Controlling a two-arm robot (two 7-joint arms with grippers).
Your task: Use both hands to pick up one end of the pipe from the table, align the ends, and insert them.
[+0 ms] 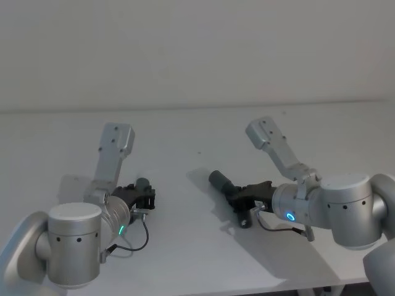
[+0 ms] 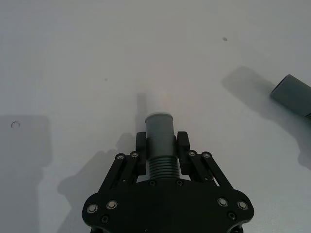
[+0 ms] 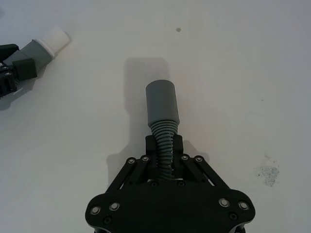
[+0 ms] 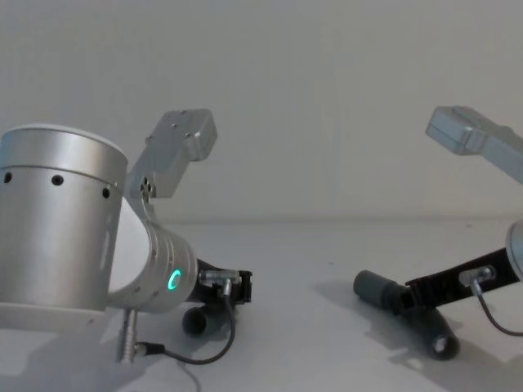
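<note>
clamping white-tipped pipe piece (image 2: pixel 160 127) in left gripper (image 2: pixel 162 141), socket piece (image 3: pixel 162 102) in right gripper (image 3: pixel 164 144), apart.

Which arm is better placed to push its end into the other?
Probably left: the left gripper clamps its white-tipped cuff directly, steadying it; the right gripper holds ribbed hose back from its socket.

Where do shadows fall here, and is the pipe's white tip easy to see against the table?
Left wrist view: the white tip nearly melts into the bright table; the left tool, holding that hose piece, throws a soft shadow. Right wrist view: a darker shadow lies beside the socket cuff, whose hose the right tool grips. Head view: soft shadows beside both tools.
</note>
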